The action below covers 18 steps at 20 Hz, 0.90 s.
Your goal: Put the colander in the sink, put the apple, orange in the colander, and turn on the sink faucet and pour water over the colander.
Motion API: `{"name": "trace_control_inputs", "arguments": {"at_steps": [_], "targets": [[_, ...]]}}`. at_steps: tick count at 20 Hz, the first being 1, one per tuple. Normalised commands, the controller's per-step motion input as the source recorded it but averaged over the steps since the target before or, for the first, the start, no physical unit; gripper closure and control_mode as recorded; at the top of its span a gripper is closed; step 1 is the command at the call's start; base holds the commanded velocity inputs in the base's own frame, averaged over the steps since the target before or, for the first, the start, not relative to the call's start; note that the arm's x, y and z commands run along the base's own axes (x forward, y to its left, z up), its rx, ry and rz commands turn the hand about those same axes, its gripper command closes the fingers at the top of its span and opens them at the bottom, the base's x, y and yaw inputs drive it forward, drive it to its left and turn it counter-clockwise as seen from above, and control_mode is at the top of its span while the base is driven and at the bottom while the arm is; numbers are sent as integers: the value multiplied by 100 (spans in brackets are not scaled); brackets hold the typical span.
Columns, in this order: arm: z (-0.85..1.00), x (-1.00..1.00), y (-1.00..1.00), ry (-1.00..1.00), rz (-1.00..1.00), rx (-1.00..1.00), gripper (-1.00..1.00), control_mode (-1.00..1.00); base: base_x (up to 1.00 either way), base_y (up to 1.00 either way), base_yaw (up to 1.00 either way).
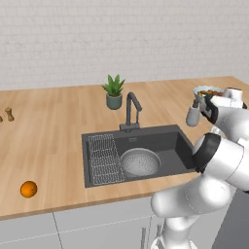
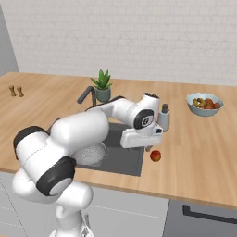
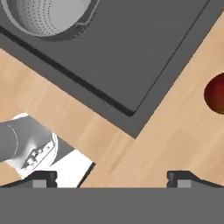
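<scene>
Your end effector (image 3: 112, 177), jaws spread and empty, hangs over the surface (image 2: 203, 139) with the apple (image 3: 216, 93) at its two o'clock, colander (image 1: 140, 162) already in the sink (image 1: 172, 141).

The wooden table (image 1: 58, 131) has a dark sink (image 1: 180, 146) set into it. On the wood lie an orange (image 1: 28, 189), an apple (image 2: 155, 156), a potted plant (image 1: 114, 92), a fruit bowl (image 2: 204, 104) and a soap bottle (image 2: 164, 118). Two small brown shakers (image 2: 16, 91) stand at the far left.

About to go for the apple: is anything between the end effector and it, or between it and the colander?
Nothing visible. The open end effector hangs over bare counter at the sink's corner, with the apple off to one side. From the apple to the colander lies only counter and open basin.
</scene>
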Motion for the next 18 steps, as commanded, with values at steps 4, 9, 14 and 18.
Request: {"name": "trace_control_inputs", "arguments": {"at_steps": [4, 9, 14, 18], "targets": [[-8, 27, -11, -3, -73, 0, -100, -100, 0, 0, 0], [-35, 25, 11, -19, -61, -16, -100, -100, 0, 0, 0], [-24, 21, 1, -8, -48, -30, -100, -100, 0, 0, 0], [-23, 4, 0, 4, -30, -4, -100, -100, 0, 0, 0]]}}
